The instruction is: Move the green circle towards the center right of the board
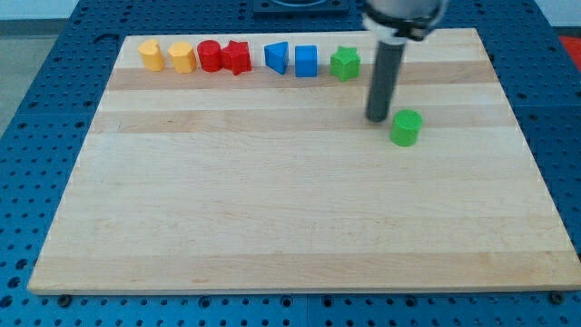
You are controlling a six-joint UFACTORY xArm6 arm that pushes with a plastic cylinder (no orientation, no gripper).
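The green circle (406, 127), a short green cylinder, stands on the wooden board (272, 209) in the upper right part. My tip (378, 119) is on the board just to the left of the green circle, slightly above its level in the view, with a small gap between them. The dark rod rises from the tip to the view's top.
A row of blocks runs along the board's top edge: a yellow heart (151, 54), a yellow block (182, 56), a red cylinder (210, 55), a red star-like block (236, 57), a blue triangle (277, 56), a blue cube (306, 61) and a green star (345, 63).
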